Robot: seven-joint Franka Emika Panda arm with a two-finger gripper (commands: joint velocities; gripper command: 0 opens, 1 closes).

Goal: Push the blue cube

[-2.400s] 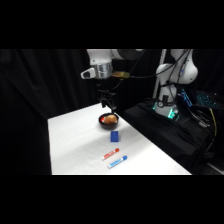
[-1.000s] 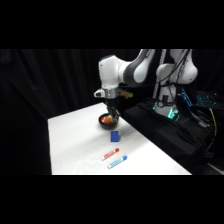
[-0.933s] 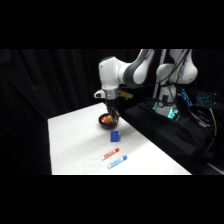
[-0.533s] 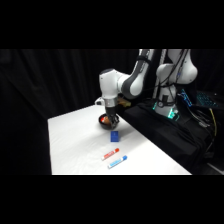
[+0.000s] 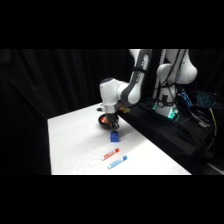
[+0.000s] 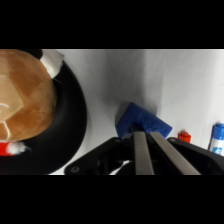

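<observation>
The small dark-blue cube rests on the white table just in front of the black bowl. My gripper hangs low right behind the cube. In the wrist view its two fingers lie pressed together and their tips meet the cube's near edge. Nothing is held between them.
The black bowl holds a large tan round object and sits just left of the cube in the wrist view. A red-and-white marker and a blue-and-white marker lie nearer the table's front. Dark equipment stands to the right.
The arm has come down from above the bowl and moved forward, so the gripper now sits low against the blue cube. The cube and markers lie where they were.
</observation>
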